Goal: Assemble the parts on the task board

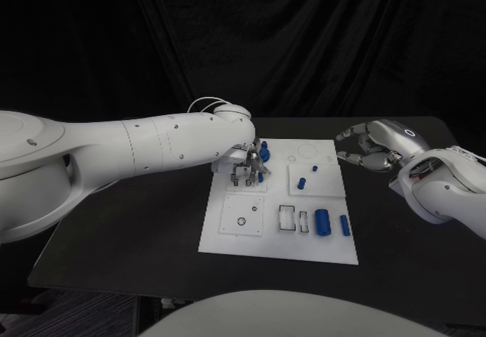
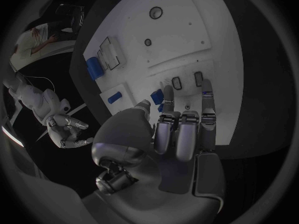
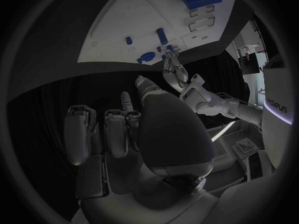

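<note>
Worktop [image 1: 152, 232]: black, carries the white task board [image 1: 279, 242] at centre.

Task board: long axis runs 12 to 6 o'clock. Raised white sub-plates on it; one at roughly 7 o'clock of board centre [image 1: 243, 214] shows a small ring and holes, nothing standing in it. Rectangular pockets just right of it [image 1: 288, 217] look unfilled, though I cannot tell for certain.

Left hand [image 1: 246, 168]: over the board's 11 o'clock region, fingers pointing down onto a sub-plate. In the left wrist view the fingers [image 2: 185, 134] lie straight and side by side, tips well above the slots; nothing seen pinched. Whether a part sits under the tips, cannot tell.

Right hand [image 1: 373, 146]: off the board at 2 o'clock, above the worktop, fingers curled in, holding nothing visible.

Parts, largest first: blue cylinder [image 1: 322, 222] lying loose at 5 o'clock; slimmer blue pin [image 1: 344, 225] just beside it; blue peg [image 1: 300, 184] lying on the centre-right sub-plate; small blue piece [image 1: 315, 168] at 1 o'clock; blue pieces near the left hand [image 1: 264, 149] at 12 o'clock, apparently upright.

Progress, judged: early. Most parts lie loose; only those at 12 o'clock may be seated. Bulk of insertion remains.
</note>
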Action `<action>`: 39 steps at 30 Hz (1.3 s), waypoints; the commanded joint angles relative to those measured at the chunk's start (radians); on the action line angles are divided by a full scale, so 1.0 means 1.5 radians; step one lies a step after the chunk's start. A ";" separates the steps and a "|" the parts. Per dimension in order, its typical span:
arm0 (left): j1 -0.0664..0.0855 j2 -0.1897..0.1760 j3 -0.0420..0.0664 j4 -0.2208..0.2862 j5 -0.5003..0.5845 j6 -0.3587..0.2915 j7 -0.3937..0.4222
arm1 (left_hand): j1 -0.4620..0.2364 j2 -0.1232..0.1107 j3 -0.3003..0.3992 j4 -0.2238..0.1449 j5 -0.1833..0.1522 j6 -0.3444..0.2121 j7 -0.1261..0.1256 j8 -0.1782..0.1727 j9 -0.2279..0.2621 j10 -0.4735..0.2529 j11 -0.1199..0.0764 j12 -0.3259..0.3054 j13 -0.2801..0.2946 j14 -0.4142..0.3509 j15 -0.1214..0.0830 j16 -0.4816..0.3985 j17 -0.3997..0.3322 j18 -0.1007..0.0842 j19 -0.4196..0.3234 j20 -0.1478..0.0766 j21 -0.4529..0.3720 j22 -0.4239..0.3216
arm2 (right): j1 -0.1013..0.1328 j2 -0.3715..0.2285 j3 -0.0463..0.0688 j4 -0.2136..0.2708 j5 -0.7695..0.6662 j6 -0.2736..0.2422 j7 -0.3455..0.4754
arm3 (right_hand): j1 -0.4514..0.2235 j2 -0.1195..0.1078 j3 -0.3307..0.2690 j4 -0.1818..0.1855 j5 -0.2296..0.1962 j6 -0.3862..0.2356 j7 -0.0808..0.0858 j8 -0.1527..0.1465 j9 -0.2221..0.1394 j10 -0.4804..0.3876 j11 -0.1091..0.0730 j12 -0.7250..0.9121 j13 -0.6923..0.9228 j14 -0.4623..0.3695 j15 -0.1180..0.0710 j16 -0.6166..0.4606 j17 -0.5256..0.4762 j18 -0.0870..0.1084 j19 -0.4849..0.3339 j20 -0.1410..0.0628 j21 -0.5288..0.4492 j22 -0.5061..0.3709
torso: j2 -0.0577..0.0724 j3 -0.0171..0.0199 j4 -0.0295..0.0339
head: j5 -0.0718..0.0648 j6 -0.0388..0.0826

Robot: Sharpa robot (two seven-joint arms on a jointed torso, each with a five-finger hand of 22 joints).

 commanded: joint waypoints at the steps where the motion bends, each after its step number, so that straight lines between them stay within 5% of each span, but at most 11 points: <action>1: -0.004 0.002 0.000 -0.002 0.001 -0.008 0.015 | 0.009 0.001 0.005 -0.010 0.016 0.004 -0.001 -0.007 0.004 0.068 -0.003 0.002 0.176 0.071 -0.003 0.004 0.176 0.005 0.001 -0.002 -0.003 -0.001 | -0.002 0.000 0.001 -0.001 -0.004 0.005 -0.012 | 0.001 0.003 0.003 0.000 0.003 0.005 -0.001 0.003 -0.001 0.029 0.005 0.002 0.111 0.054 0.005 0.002 0.090 0.011 0.029 0.006 0.002 0.139 | 0.000 -0.0003 0.0002 | 0.000 0.000; 18: -0.006 0.008 0.000 -0.012 0.001 -0.019 0.028 | 0.023 -0.002 0.028 -0.028 0.042 0.008 -0.004 -0.018 0.014 0.068 -0.005 0.002 0.176 0.071 -0.003 0.004 0.176 0.005 -0.004 -0.001 -0.003 -0.001 | -0.002 0.001 0.001 -0.001 -0.004 0.010 -0.016 | 0.002 0.004 0.004 -0.001 0.004 0.005 -0.001 0.002 -0.002 0.028 0.006 0.001 0.110 0.054 0.006 0.001 0.088 0.011 0.029 0.007 0.002 0.138 | 0.000 -0.0005 0.0009 | 0.000 0.000; 39: -0.009 0.012 0.000 -0.014 0.001 -0.007 0.030 | 0.037 -0.011 0.057 -0.053 0.049 0.015 -0.008 -0.027 0.022 0.068 -0.007 0.002 0.176 0.071 -0.004 0.004 0.176 0.005 -0.008 -0.001 -0.003 -0.001 | -0.002 0.003 0.001 -0.002 -0.004 0.014 -0.020 | 0.006 0.005 0.007 -0.004 0.015 0.005 0.000 0.002 -0.005 0.028 0.007 0.000 0.109 0.054 0.007 0.001 0.088 0.012 0.028 0.008 0.001 0.138 | 0.000 -0.0002 0.0005 | 0.002 0.000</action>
